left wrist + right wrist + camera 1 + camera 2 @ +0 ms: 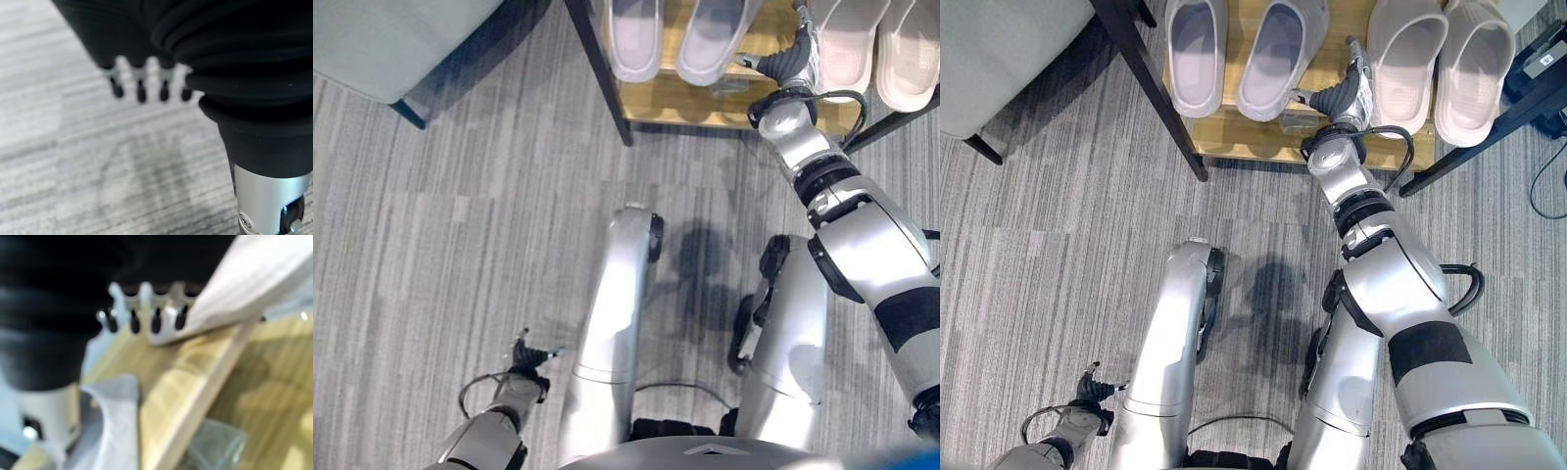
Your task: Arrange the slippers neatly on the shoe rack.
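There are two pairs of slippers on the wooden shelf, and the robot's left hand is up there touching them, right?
Not quite. It is the right hand that is up at the wooden shelf, between the grey slippers and the cream slippers. The left hand hangs low over the carpet. The right eye view shows this best.

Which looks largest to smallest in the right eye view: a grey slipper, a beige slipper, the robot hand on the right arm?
1. Beige slipper and grey slipper: they look alike in size, and both are cut off by the view's edge, so no ranking.
2. Right robot hand: clearly smallest.
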Robot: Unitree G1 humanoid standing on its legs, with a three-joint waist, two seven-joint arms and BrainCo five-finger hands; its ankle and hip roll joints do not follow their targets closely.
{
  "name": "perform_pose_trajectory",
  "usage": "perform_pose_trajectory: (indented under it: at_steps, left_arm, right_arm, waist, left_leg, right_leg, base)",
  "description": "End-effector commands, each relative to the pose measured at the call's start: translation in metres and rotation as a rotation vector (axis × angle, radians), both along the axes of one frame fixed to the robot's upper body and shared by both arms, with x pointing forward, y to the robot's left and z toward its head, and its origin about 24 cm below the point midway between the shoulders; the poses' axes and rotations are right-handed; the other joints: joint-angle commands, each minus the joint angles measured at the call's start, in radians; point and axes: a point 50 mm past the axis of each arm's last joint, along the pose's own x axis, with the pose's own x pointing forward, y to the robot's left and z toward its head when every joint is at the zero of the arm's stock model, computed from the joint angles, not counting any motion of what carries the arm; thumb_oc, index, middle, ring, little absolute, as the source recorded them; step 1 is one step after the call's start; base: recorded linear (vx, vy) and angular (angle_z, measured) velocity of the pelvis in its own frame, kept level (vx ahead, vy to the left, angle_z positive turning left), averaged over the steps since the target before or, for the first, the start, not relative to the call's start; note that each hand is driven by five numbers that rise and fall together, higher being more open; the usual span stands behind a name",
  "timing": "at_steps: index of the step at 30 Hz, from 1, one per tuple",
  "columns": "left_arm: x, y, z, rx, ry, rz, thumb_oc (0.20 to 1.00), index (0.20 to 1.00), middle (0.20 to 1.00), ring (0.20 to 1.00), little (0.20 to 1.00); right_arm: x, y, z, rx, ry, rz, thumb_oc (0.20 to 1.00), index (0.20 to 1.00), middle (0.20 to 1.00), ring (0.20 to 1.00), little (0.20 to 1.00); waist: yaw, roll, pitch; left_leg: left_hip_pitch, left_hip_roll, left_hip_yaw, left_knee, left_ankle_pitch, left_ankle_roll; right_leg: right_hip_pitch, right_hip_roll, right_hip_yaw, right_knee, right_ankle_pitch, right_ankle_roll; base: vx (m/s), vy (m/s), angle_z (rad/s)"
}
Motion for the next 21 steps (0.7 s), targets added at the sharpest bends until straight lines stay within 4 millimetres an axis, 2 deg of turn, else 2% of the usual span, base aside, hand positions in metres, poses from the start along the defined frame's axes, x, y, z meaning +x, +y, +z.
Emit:
perform_pose_trajectory:
  at_steps: [1,5,8,13,17,18,21]
  left_arm:
    - [-0.001,0.011,0.004,0.045,0.015,-0.032,1.0,1.0,1.0,1.0,1.0]
    - [-0.002,0.011,0.003,0.044,0.018,-0.032,1.0,1.0,1.0,1.0,1.0]
    - [0.002,0.009,0.004,0.033,0.009,-0.022,1.0,1.0,1.0,1.0,1.0]
    - [-0.008,0.014,0.001,0.031,0.033,-0.015,1.0,1.0,1.0,1.0,1.0]
    - [-0.014,0.014,-0.001,0.027,0.054,-0.026,1.0,1.0,1.0,1.0,1.0]
    - [-0.006,0.009,-0.001,0.009,0.074,-0.093,1.0,1.0,1.0,1.0,1.0]
    - [-0.005,0.007,-0.001,-0.003,0.081,-0.108,1.0,1.0,1.0,1.0,1.0]
  right_arm:
    - [-0.006,0.003,0.06,0.329,-0.183,0.177,1.0,1.0,1.0,1.0,1.0]
    - [-0.006,0.003,0.061,0.354,-0.186,0.19,1.0,1.0,1.0,1.0,1.0]
    - [-0.008,0.009,0.071,0.449,-0.228,0.261,1.0,1.0,1.0,1.0,1.0]
    - [-0.009,-0.008,0.075,0.431,-0.227,0.27,1.0,1.0,1.0,1.0,1.0]
    - [-0.007,-0.01,0.072,0.417,-0.203,0.287,1.0,1.0,1.0,1.0,1.0]
    - [-0.001,0.007,0.062,0.372,-0.078,0.383,1.0,1.0,1.0,1.0,1.0]
    - [-0.001,0.011,0.061,0.339,-0.05,0.403,1.0,1.0,1.0,1.0,1.0]
  waist:
    - [0.069,0.0,0.007]
    - [0.068,0.004,0.007]
    - [0.068,0.001,0.007]
    - [0.079,0.008,0.007]
    - [0.084,0.011,0.007]
    - [0.088,0.013,0.007]
    - [0.084,0.017,0.007]
  left_leg:
    - [0.072,0.008,-0.027,0.077,-0.179,-0.016]
    - [0.072,0.01,-0.029,0.079,-0.178,-0.018]
    - [0.072,0.008,-0.017,0.07,-0.174,-0.014]
    - [0.072,0.002,-0.022,0.06,-0.166,-0.013]
    - [0.072,0.003,-0.019,0.057,-0.159,-0.013]
    - [0.072,0.005,-0.008,0.056,-0.167,-0.008]
    - [0.072,0.003,-0.01,0.054,-0.16,-0.01]
  right_leg:
    - [0.131,-0.051,0.199,0.007,0.255,-0.019]
    - [0.137,-0.055,0.191,0.01,0.253,-0.022]
    - [0.144,-0.063,0.191,0.002,0.253,-0.029]
    - [0.152,-0.067,0.195,0.001,0.269,-0.027]
    - [0.155,-0.078,0.191,-0.004,0.268,-0.032]
    - [0.144,-0.071,0.205,-0.001,0.259,-0.043]
    - [0.141,-0.073,0.202,-0.002,0.261,-0.043]
  base:
    - [0.01,0.016,-0.06]
    - [0.0,0.003,0.02]
    - [0.02,0.006,-0.04]
    - [0.01,-0.01,0.07]
    - [0.01,-0.011,0.07]
    - [0.0,0.0,0.0]
    - [0.0,0.029,-0.05]
